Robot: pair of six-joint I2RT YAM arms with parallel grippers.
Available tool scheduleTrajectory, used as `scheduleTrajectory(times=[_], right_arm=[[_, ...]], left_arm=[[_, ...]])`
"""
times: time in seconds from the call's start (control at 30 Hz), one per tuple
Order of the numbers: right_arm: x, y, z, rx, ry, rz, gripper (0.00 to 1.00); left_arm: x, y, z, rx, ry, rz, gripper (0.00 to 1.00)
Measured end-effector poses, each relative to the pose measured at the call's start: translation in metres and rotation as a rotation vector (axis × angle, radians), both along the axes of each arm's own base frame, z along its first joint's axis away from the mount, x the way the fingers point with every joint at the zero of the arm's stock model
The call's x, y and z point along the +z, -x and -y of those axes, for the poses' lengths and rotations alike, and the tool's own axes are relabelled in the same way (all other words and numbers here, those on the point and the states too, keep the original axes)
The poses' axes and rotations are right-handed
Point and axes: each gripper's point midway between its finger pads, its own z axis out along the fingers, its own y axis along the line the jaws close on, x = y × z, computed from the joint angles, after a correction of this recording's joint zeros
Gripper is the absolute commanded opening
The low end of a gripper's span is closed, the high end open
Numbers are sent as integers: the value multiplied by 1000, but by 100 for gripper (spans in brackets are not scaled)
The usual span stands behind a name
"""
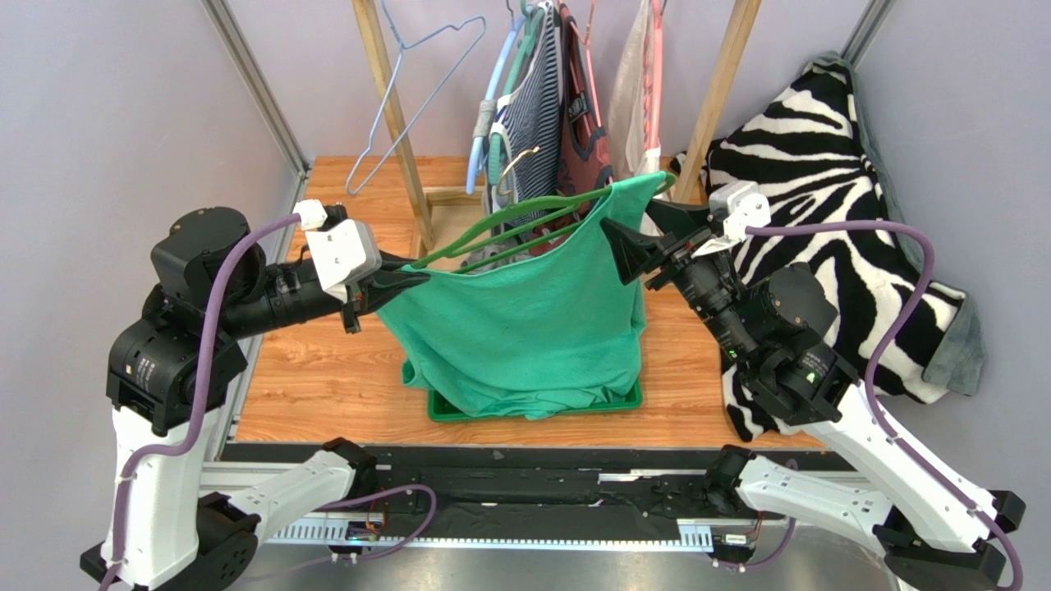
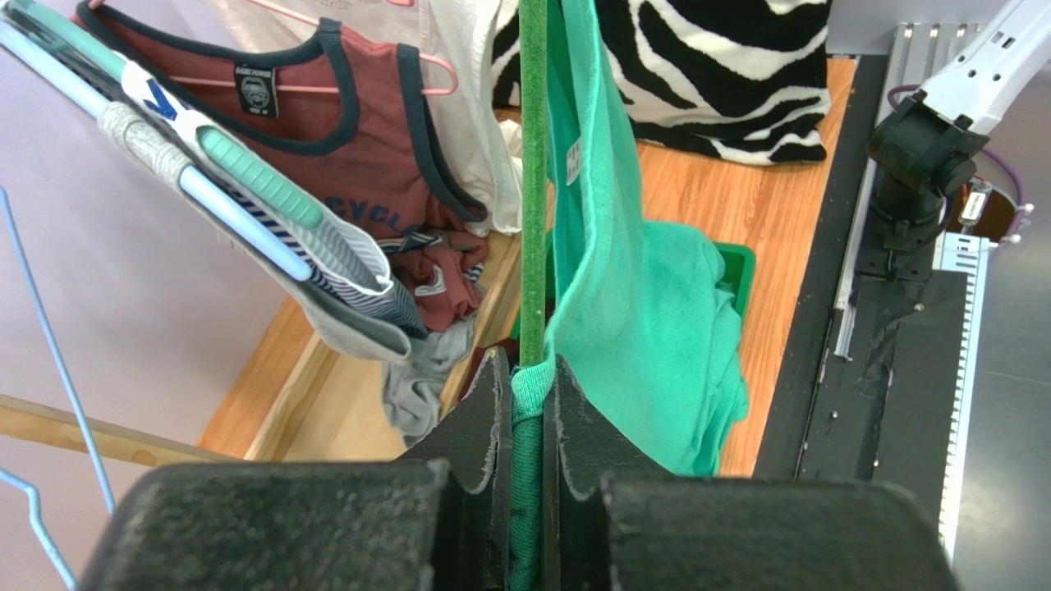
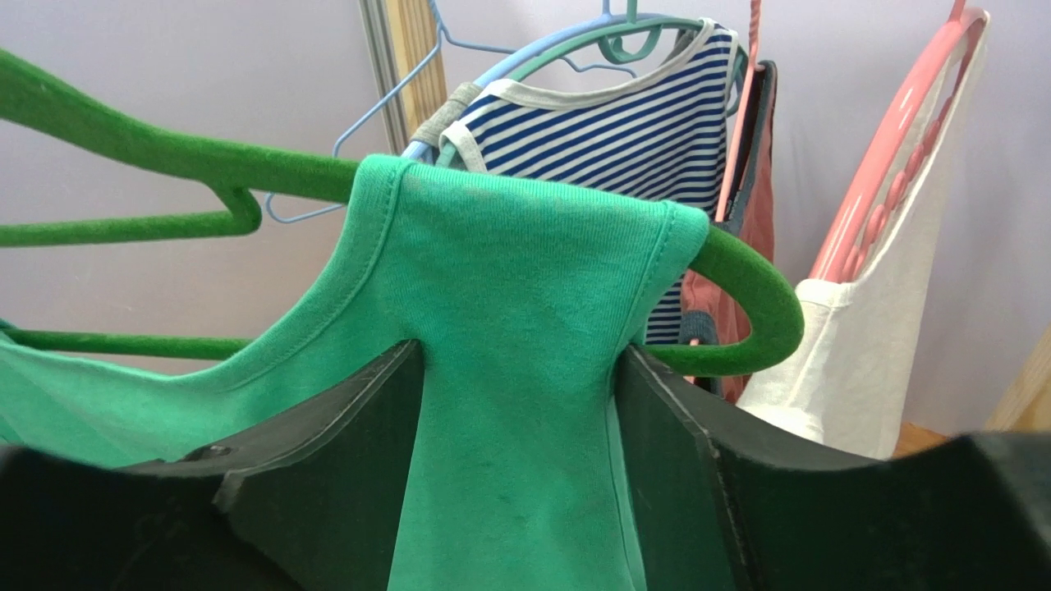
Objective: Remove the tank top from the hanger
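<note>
Gripping with left fingers [image 2: 475,425] the top [image 1: 531,320] plus hanger [image 3: 136,145] end; straddling its strap [image 3: 531,246] with right fingers [image 3: 321,419], spread, unclosed. Hangs over worktop [image 1: 321,369] — soft, light, stretchy. Best pinched at strap, slid off.

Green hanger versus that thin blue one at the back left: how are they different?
The green hanger is thick and fuzzy-looking; the blue hanger is thin wire. The green hanger carries a green tank top; the blue hanger is bare. The green hanger is held roughly upright; the blue hanger hangs down. Both are triangular clothes hangers.
</note>
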Motion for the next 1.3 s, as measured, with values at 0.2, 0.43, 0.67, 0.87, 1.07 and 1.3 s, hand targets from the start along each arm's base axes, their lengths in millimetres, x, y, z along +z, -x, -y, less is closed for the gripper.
scheduleTrajectory(times=[0.2,0.43,0.67,0.87,1.07,1.3], right_arm=[[10,0,-9,42,-21,2,24],[15,1,-20,91,-46,-13,0],[23,16,-7,110,-76,-17,0],[34,13,39,-24,-136,-9,0],[26,-18,88,-212,-199,-65,0],[-2,-42,101,-238,-248,-167,0]], left_arm=[[0,1,0,-3,1,0,0],[-4,2,-1,1,-7,-16,0],[-4,-1,-3,17,-13,-12,0],[-2,3,-6,24,-8,2,0],[2,10,-9,20,3,20,0],[2,17,-12,8,2,30,0]])
